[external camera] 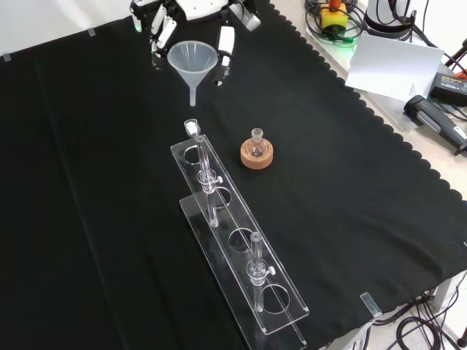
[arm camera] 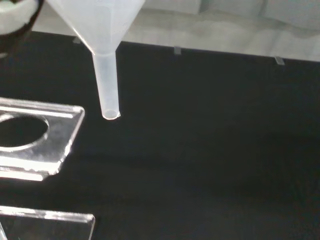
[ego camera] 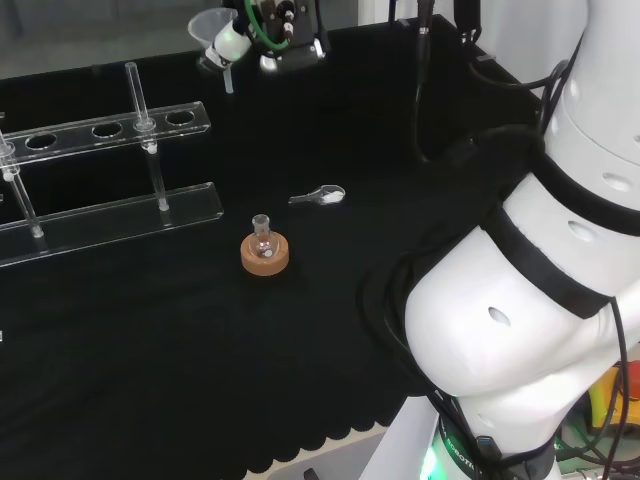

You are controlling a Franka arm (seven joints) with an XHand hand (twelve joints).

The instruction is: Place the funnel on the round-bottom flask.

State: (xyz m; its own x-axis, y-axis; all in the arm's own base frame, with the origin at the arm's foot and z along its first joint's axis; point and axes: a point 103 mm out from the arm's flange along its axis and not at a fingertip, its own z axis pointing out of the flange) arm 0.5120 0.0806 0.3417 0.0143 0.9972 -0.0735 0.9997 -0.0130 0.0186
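Observation:
A clear plastic funnel point(external camera: 193, 61) hangs above the cloth with its stem pointing down, held by the black and white hand point(external camera: 219, 44), whose fingers curl round it. In the head view the funnel point(ego camera: 213, 35) and the hand point(ego camera: 237, 40) are at the far edge of the bench. The wrist view shows the funnel's cone and stem point(arm camera: 106, 75) close up, above the black cloth. A small round-bottom flask point(external camera: 256, 144) stands upright in a cork ring point(external camera: 257, 157) mid-bench, well apart from the funnel; in the head view the flask point(ego camera: 263, 236) sits nearer than the hand.
A clear acrylic test-tube rack point(external camera: 237, 240) with two tubes runs down the front view beside the flask; in the head view this rack point(ego camera: 105, 130) lies at the left. A small clear scoop point(ego camera: 320, 196) lies right of the flask. White arm links point(ego camera: 530, 270) stand at the right.

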